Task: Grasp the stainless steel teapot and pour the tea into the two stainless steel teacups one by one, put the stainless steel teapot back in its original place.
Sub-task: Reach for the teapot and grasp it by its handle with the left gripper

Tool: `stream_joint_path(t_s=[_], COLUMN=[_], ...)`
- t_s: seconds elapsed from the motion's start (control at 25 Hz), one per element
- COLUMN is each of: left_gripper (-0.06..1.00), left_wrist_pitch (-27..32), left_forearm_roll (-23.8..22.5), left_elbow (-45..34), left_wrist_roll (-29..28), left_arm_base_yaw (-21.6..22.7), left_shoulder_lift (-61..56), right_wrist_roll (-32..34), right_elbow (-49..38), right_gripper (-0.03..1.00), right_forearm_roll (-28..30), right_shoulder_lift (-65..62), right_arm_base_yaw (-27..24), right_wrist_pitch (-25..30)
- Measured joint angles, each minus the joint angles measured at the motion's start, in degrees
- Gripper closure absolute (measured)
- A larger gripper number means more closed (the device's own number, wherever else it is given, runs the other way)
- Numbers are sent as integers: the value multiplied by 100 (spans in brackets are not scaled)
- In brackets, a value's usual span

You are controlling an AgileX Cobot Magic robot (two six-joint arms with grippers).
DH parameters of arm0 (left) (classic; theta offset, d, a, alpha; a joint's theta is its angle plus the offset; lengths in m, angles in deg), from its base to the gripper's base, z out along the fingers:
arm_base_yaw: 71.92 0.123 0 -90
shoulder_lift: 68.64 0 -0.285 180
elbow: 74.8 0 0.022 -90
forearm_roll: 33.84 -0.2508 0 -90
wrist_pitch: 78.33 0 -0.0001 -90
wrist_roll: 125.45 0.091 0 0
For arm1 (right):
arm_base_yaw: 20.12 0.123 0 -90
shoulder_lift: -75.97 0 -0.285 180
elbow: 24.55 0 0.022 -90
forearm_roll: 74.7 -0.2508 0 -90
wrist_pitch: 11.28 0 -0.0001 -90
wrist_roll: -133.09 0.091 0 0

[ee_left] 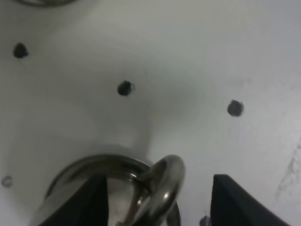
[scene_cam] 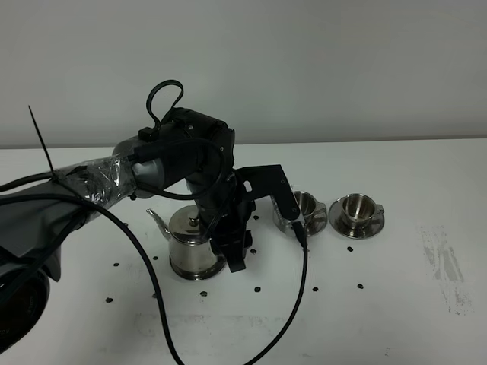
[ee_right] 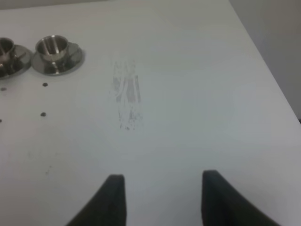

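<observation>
At the grasp step, judging by the pose. On the left, released left tool straddling the thin loop handle of the stainless steel teapot: squat, round, mirror-bright, standing left of centre on the matte white tabletop. Next, probably: clenching on that slick handle, then lifting level. Just right, two stainless steel teacups, small, polished, on round saucers. Further right, right tool parted, empty.
</observation>
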Motion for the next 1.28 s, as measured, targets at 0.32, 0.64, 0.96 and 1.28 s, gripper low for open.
stream_joint_path(t_s=[0.32,0.64,0.96,1.28], left_gripper=[43,43,43,43], left_wrist_pitch=[378,985,1199,1036], left_forearm_roll=[40,189,302,329], left_elbow=[0,0,0,0], left_wrist_roll=[-26,-21,108,293], left_arm_base_yaw=[0,0,0,-37], left_shoulder_lift=[-11,-11,-179,-299], right_wrist_roll=[0,0,0,0], right_elbow=[0,0,0,0], right_gripper=[59,59,59,59], right_forearm_roll=[0,0,0,0], right_shoulder_lift=[0,0,0,0], right_arm_base_yaw=[0,0,0,0], right_wrist_pitch=[0,0,0,0])
